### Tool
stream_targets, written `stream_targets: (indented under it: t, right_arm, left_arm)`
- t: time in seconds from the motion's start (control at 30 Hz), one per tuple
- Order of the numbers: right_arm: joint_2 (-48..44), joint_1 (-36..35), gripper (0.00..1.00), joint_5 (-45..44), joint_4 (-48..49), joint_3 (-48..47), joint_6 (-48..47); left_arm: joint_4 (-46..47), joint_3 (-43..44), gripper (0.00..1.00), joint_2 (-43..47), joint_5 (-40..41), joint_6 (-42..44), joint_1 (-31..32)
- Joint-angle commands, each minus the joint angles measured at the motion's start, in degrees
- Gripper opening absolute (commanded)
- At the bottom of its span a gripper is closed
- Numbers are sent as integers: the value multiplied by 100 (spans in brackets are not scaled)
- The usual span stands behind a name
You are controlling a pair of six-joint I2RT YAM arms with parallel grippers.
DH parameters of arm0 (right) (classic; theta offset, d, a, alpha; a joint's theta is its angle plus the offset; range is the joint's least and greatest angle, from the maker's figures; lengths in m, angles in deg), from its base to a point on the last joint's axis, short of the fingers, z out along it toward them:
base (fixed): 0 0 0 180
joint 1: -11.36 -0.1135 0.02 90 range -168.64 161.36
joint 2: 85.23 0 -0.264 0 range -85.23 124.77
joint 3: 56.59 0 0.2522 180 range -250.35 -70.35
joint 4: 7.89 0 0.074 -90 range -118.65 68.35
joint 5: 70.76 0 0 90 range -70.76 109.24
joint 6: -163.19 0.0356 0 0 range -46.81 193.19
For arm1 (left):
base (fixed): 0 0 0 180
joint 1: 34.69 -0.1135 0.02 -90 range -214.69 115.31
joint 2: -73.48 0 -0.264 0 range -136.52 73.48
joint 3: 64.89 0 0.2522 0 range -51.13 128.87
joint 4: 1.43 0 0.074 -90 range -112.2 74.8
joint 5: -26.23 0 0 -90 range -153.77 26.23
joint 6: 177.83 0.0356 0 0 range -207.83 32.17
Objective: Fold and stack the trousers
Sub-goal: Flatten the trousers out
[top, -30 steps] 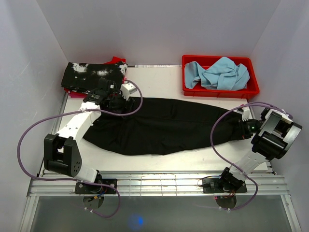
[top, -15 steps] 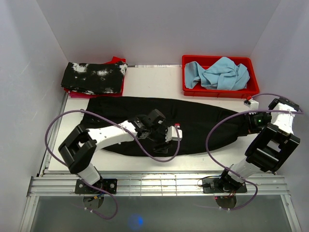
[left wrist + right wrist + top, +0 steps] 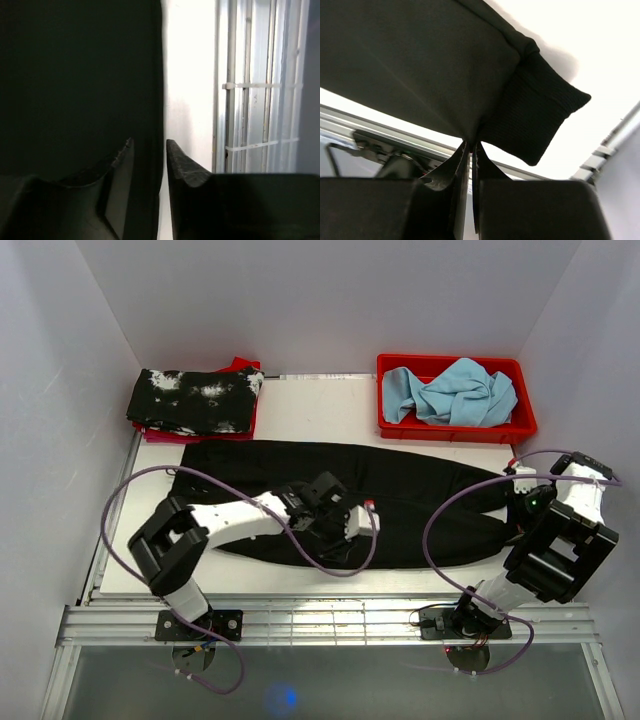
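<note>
- Since the view half a second ago, my right tool (image 3: 470, 144) has risen and drawn in a little toward the trousers (image 3: 400, 490). My left tool (image 3: 148, 146) has hardly shifted from mid-length.
- These trousers lie lengthwise across the counter (image 3: 320, 410). They run from the left side, near the splotched garment (image 3: 195, 400), to my right tool at the right end.
- My right tool is clamped tight on a pinch of fabric just beside the ribbed cuff (image 3: 540, 115), which juts out to one side of the fingers.
- My left tool stands at a narrow gap, its fingers (image 3: 182, 162) on either side of the trousers' near edge. I see nothing clearly caught between them, and the cloth looks to lie beneath.
- As I judge it, the step in hand is straightening the trousers out flat.
- To do it well, I should hold the middle steady with the left and draw the cuff end out flat.
- I should also keep light tension and line up the long edges before letting go.
- Fabric here is matte, plain black and soft, and it drapes limply with shallow folds.
- By contrast, the cuff is a thicker ribbed knit, a blunt rounded block likely to spring back.
- Smooth white counter under it probably lets the cloth slide, so a fast pull could drag the whole garment.
</note>
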Motion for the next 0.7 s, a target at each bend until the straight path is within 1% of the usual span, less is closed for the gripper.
stream_targets:
  t: [0.0,0.03,0.07,0.1,0.13,0.17,0.2,0.23,0.27,0.3,0.33,0.4,0.43,0.5,0.53,0.6,0.63,0.67]
  right_arm:
    - [139,62,8,-631,177,16,-160]
    - [174,62,8,-720,194,60,-212]
    - [192,62,8,-834,255,217,-343]
    - [166,62,8,-1035,343,305,-423]
    - [139,62,8,-1115,544,419,-502]
    - [104,62,8,-1160,616,508,-599]
    - [113,53,8,-1204,669,622,-626]
    - [139,44,8,-1222,695,657,-635]
    - [244,18,8,-1239,713,675,-643]
    - [305,9,8,-1274,722,675,-644]
    - [445,9,8,-1318,731,667,-652]
    - [560,0,8,-1423,792,684,-722]
    - [613,0,8,-1607,827,693,-757]
    - [701,0,8,-1652,941,684,-819]
    - [763,-17,8,-1652,968,667,-819]
    - [824,-70,8,-1609,1003,623,-802]
    - [868,-122,8,-1591,994,588,-802]
    - [886,-140,8,-1582,986,579,-802]
  left_arm:
    - [-131,227,45,1109,-496,-934,-923]
    - [-272,480,47,1346,-532,-1084,-1491]
    - [-630,613,48,1444,-375,-1138,-1758]
    - [-799,701,50,1540,-191,-1060,-1961]
    - [-957,763,50,1750,37,-955,-2363]
    - [-1176,720,50,1865,492,-866,-2584]
    - [-1274,642,50,1971,627,-674,-2787]
    - [-1405,545,50,2068,724,-559,-3241]
    - [-1589,300,50,2234,977,-471,-3489]
    - [-1687,176,48,2279,1041,-296,-3718]
    - [-1801,79,48,2306,1085,-190,-4225]
    - [-1986,-185,47,2324,1295,-66,-4685]
    - [-2065,-255,47,2280,1366,47,-5018]
    - [-2294,-501,47,2096,1593,188,-5258]
    - [-2294,-598,46,2043,1699,250,-5433]
    - [-2207,-922,46,1929,1902,329,-5505]
    - [-2120,-1019,46,1902,2077,399,-5713]
    - [-2119,-1107,46,1876,2131,452,-5750]
